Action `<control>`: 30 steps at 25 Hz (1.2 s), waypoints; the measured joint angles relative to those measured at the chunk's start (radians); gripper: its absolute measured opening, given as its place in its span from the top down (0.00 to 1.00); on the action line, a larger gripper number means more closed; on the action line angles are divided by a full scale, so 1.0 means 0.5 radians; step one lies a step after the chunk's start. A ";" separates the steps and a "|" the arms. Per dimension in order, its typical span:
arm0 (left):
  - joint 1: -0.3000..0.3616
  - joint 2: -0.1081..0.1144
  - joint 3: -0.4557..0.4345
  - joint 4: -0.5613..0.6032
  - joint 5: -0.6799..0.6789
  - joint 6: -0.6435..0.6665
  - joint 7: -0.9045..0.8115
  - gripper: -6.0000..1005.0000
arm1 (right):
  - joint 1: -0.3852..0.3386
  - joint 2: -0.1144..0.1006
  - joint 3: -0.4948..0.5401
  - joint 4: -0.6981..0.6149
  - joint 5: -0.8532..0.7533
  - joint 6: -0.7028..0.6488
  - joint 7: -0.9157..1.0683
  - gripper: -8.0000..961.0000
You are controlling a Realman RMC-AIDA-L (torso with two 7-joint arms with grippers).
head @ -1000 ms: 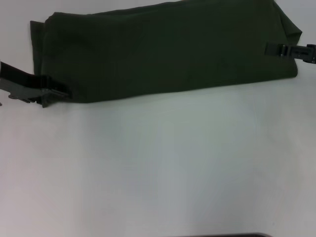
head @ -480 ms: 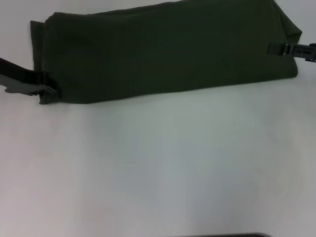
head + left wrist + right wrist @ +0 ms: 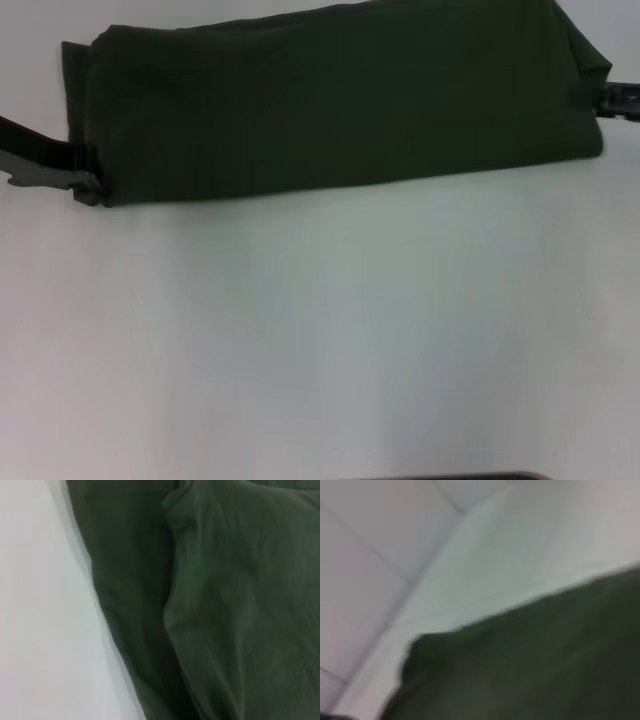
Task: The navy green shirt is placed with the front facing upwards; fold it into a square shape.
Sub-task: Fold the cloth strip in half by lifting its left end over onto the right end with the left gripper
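Head view: folded navy green shirt (image 3: 340,100) spans between left pincer (image 3: 88,185) and right pincer (image 3: 600,100), grips unclear

No legible text or labels anywhere

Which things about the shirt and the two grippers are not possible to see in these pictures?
- Navy green shirt: front lettering and neck label are hidden by the fold; the head view's top edge cuts off its far side.
- Left gripper: at the shirt's near left corner; the cloth hides its fingertips.
- Right gripper: at the shirt's right end, cut off by the head view's edge.
- Right wrist view: blurred; only cloth, table, tiled floor and a bit of the gripper show.
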 joint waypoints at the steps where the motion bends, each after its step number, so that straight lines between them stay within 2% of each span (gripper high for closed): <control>1: 0.000 0.000 0.000 0.001 0.000 0.001 0.006 0.97 | 0.025 -0.028 -0.002 -0.001 -0.090 0.026 0.102 0.25; 4: -0.002 0.000 0.000 0.004 0.001 0.001 0.023 0.97 | 0.106 -0.083 -0.004 -0.001 -0.336 0.079 0.317 0.25; 9: -0.014 -0.006 0.023 0.007 0.002 0.002 0.034 0.97 | 0.231 -0.106 -0.007 -0.003 -0.580 0.145 0.446 0.25; 12: -0.015 -0.007 0.029 0.009 -0.001 0.002 0.035 0.97 | 0.292 -0.082 -0.030 0.018 -0.699 0.210 0.477 0.25; 19: -0.031 -0.012 0.031 0.010 0.002 -0.016 0.037 0.97 | 0.419 0.016 -0.075 0.101 -1.012 0.458 0.540 0.25; 23: -0.039 -0.016 0.037 0.009 0.002 -0.018 0.039 0.97 | 0.444 0.025 -0.083 0.119 -1.024 0.495 0.543 0.25; 30: -0.032 -0.025 0.037 0.006 0.002 -0.039 0.040 0.97 | 0.442 0.015 -0.081 0.121 -1.023 0.539 0.563 0.25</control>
